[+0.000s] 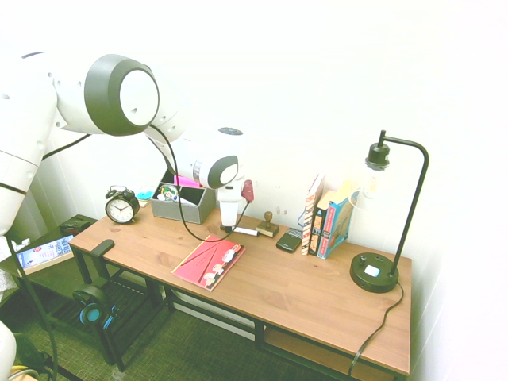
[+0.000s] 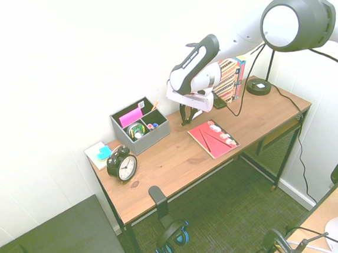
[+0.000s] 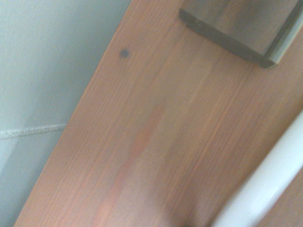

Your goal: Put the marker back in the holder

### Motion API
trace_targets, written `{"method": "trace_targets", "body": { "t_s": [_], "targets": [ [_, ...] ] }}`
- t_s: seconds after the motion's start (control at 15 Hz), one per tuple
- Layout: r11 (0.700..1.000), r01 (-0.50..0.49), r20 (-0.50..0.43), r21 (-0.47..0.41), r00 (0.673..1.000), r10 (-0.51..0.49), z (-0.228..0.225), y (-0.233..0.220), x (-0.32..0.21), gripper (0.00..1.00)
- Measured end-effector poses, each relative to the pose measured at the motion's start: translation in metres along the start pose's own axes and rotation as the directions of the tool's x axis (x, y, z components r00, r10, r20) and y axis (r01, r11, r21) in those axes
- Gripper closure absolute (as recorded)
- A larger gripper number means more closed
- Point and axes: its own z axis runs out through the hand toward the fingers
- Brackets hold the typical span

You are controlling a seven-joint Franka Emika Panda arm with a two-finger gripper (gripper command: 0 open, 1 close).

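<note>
On a wooden tabletop (image 1: 317, 294), from left to right in the first exterior view: a round black alarm clock (image 1: 121, 205) at the far left corner, then the grey compartmented holder (image 1: 182, 200) just beside it, stocked with bright notes and pens. Next comes the white arm's gripper (image 1: 231, 229), pointed straight down at the marker (image 1: 246, 231), a slim white barrel lying flat on the tabletop just behind a red booklet (image 1: 209, 261). The jaws are low around the marker's near end, but whether they are clenched on it or merely closing cannot be told from these views. Right of it stand a small brown wooden stamp (image 1: 268, 225), a dark phone (image 1: 289, 239), a row of books (image 1: 327, 220) and a black desk lamp (image 1: 379, 254). The marker remains outside the holder, a short way to its right. The risk from here: a pinch so close to the barrel's end could let it pivot or slip on lifting, and the stamp sits near enough to be knocked.
</note>
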Motion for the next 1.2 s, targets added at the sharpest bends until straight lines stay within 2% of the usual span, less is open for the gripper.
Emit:
{"method": "trace_targets", "body": {
  "t_s": [0.33,0.53,0.67,0.8,1.0,1.07,1.2],
  "targets": [
    [0.999,-0.012,0.037,0.040,0.999,0.010,-0.002,0.018,0.000,1.00],
    [1.000,-0.026,0.097,0.011,0.995,0.025,-0.003,0.055,-0.022,1.00],
    [0.999,-0.029,0.130,0.021,0.991,0.026,-0.024,0.071,-0.031,1.00],
    [0.997,-0.029,0.181,0.072,0.983,0.015,-0.072,0.070,-0.041,1.00],
    [0.988,-0.032,0.334,0.151,0.942,-0.021,-0.154,0.072,-0.073,1.00],
    [0.986,-0.033,0.391,0.164,0.920,-0.034,-0.171,0.072,-0.085,1.00],
    [0.987,-0.050,0.476,0.153,0.879,-0.030,-0.176,0.072,-0.098,1.00]
  ]
}}
